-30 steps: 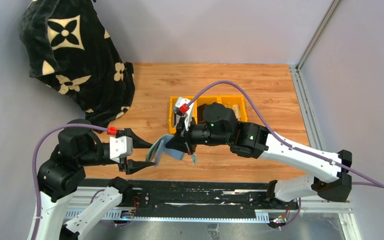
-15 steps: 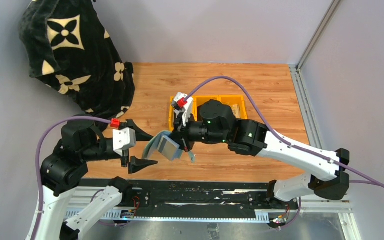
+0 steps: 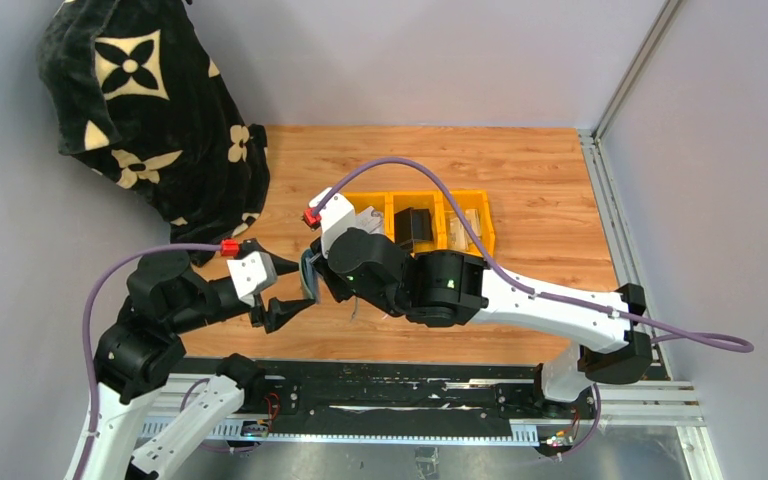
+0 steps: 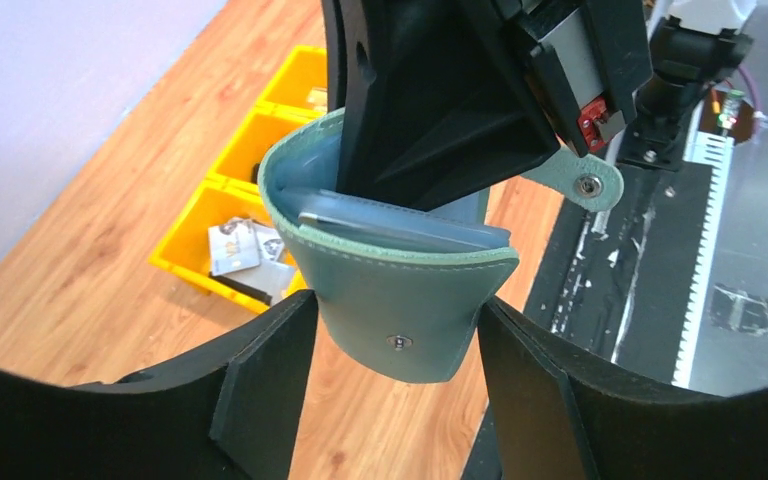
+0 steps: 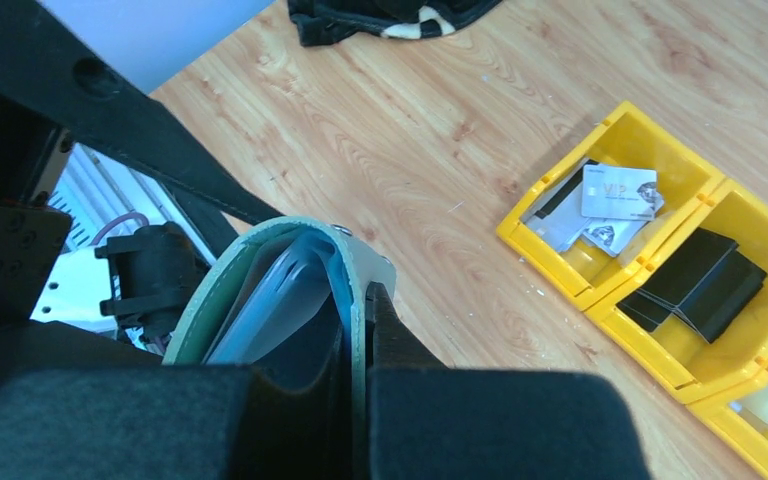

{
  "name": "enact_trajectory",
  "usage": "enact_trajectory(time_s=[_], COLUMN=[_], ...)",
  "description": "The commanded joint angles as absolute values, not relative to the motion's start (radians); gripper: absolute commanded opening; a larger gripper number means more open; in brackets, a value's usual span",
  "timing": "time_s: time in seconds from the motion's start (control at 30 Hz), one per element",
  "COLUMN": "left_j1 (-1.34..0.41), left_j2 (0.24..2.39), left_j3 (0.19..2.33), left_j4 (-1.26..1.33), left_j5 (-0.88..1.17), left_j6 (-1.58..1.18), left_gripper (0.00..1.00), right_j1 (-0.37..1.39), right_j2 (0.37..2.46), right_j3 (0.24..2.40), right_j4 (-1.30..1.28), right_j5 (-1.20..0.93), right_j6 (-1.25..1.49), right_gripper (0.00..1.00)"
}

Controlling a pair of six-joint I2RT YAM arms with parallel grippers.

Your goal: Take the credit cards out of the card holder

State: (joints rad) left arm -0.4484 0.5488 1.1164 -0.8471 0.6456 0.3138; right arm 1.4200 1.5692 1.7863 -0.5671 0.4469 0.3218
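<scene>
The sage-green card holder (image 3: 307, 277) hangs open in the air over the near left of the table. My right gripper (image 3: 316, 281) is shut on one of its flaps (image 5: 357, 320). In the left wrist view the holder's other flap (image 4: 405, 300), with a snap stud, sits between the fingers of my open left gripper (image 4: 395, 390), at most lightly touched. A grey-blue inner pocket (image 4: 400, 222) shows a thin edge; I cannot tell whether it is a card. The closure tab (image 4: 582, 181) sticks out to the right. Loose credit cards (image 5: 615, 195), one pale tan, lie in a yellow bin.
A yellow three-part bin (image 3: 482, 210) stands mid-table; its middle part holds a black wallet-like item (image 5: 698, 285). A black patterned cloth bag (image 3: 150, 110) fills the far left corner. A black metal rail (image 3: 380, 400) runs along the near edge.
My right arm has turned the card holder edge-on to the top camera. The holder now sits between my left gripper's open fingers.
</scene>
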Motion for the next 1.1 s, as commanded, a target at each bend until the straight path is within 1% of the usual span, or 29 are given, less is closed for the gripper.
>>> enact_trajectory(time_s=[0.0, 0.17, 0.3, 0.53, 0.6, 0.73, 0.9, 1.0, 1.07], left_j1=[-0.452, -0.453, -0.453, -0.453, -0.453, -0.452, -0.453, -0.452, -0.453], left_j2=[0.518, 0.518, 0.506, 0.493, 0.476, 0.458, 0.439, 0.441, 0.439], left_j3=[1.101, 1.1, 1.099, 1.105, 1.094, 1.077, 1.058, 1.047, 1.032], left_j4=[-0.767, -0.767, -0.767, -0.745, -0.734, -0.743, -0.69, -0.709, -0.721], left_j5=[0.554, 0.558, 0.601, 0.475, 0.502, 0.61, 0.607, 0.784, 0.835], left_j6=[0.294, 0.283, 0.272, 0.231, 0.202, 0.169, 0.131, 0.144, 0.144], left_gripper=[0.68, 0.68, 0.71, 0.62, 0.63, 0.66, 0.67, 0.73, 0.76], right_j1=[1.449, 1.455, 1.459, 1.459, 1.46, 1.46, 1.46, 1.46, 1.46], right_j2=[1.544, 1.524, 1.504, 1.474, 1.469, 1.456, 1.453, 1.459, 1.46], right_j3=[1.815, 1.793, 1.772, 1.743, 1.74, 1.736, 1.734, 1.737, 1.739], right_j4=[-0.563, -0.556, -0.554, -0.546, -0.546, -0.548, -0.552, -0.556, -0.557], right_j5=[0.531, 0.541, 0.551, 0.556, 0.554, 0.552, 0.539, 0.543, 0.547], right_j6=[0.321, 0.318, 0.321, 0.32, 0.321, 0.321, 0.329, 0.329, 0.33], right_gripper=[0.0, 0.0, 0.0, 0.0, 0.0, 0.0, 0.0, 0.0, 0.0])
